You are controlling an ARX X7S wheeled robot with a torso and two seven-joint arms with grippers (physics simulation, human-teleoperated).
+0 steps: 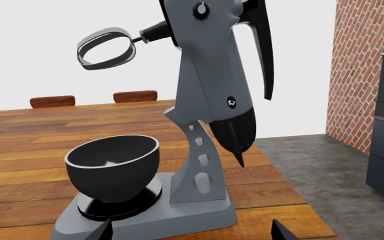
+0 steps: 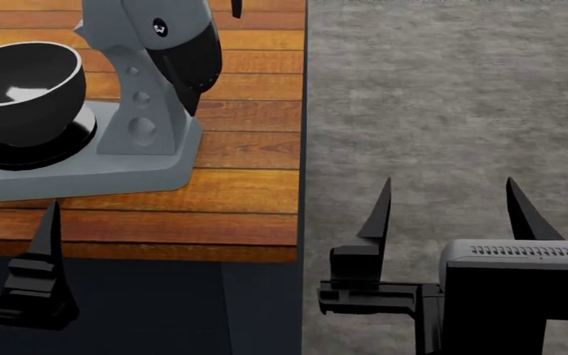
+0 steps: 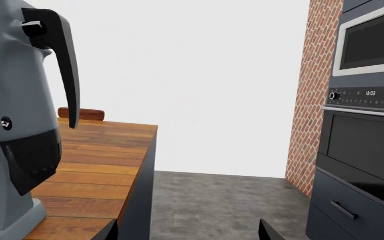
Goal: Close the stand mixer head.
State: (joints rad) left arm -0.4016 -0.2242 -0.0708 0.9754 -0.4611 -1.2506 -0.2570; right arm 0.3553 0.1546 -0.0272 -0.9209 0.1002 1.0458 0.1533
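The grey stand mixer head (image 1: 212, 75) is tilted up, with its black pointed end cap (image 1: 235, 135) aimed down at the table. The whisk (image 1: 105, 47) sticks out high above the glossy black bowl (image 1: 112, 165), which sits on the mixer base (image 1: 199, 212). The head also shows in the head view (image 2: 151, 18) and in the right wrist view (image 3: 5, 75). My left gripper (image 1: 192, 234) is open and empty, just in front of the base; one of its fingers (image 2: 47, 225) stands at the table's front edge. My right gripper (image 2: 447, 207) is open and empty over the floor, right of the table.
The wooden table (image 2: 245, 155) ends at its right edge (image 2: 302, 148), with grey floor (image 2: 442, 89) beyond. Chair backs (image 1: 135, 96) stand at the far side. A brick wall (image 1: 359, 70) and dark oven cabinets (image 3: 362, 150) with a microwave (image 3: 372, 42) are at the right.
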